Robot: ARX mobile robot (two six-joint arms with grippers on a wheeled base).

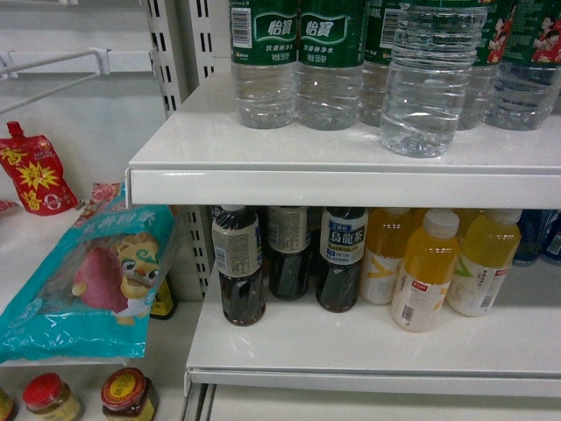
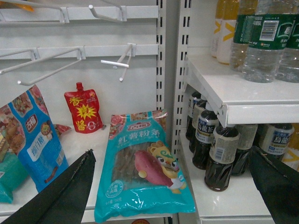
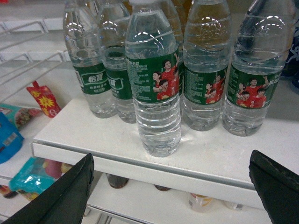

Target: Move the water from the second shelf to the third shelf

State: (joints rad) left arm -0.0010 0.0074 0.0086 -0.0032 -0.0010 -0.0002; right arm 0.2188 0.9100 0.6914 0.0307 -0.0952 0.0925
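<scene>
A clear ribbed water bottle (image 3: pixel 156 88) with a dark green label of red-shirted figures stands alone at the front of the upper white shelf (image 3: pixel 93 135). More water bottles (image 3: pixel 205 70) stand in a row behind it. In the head view this front bottle (image 1: pixel 429 79) is right of centre. My right gripper (image 3: pixel 171 157) is open, held well back from the shelf, and the bottle stands ahead between its fingers (image 3: pixel 70 196), untouched. My left gripper (image 2: pixel 171 154) is open and empty, off to the left facing a teal snack bag (image 2: pixel 142 172). Neither gripper shows in the head view.
The shelf below (image 1: pixel 351 346) holds dark tea bottles (image 1: pixel 238 263) on the left and yellow juice bottles (image 1: pixel 425 267) on the right. On the left bay lie the teal bag (image 1: pixel 88 281), a red pouch (image 1: pixel 35 171), jars (image 1: pixel 127 395) and bare white hooks (image 2: pixel 117 63).
</scene>
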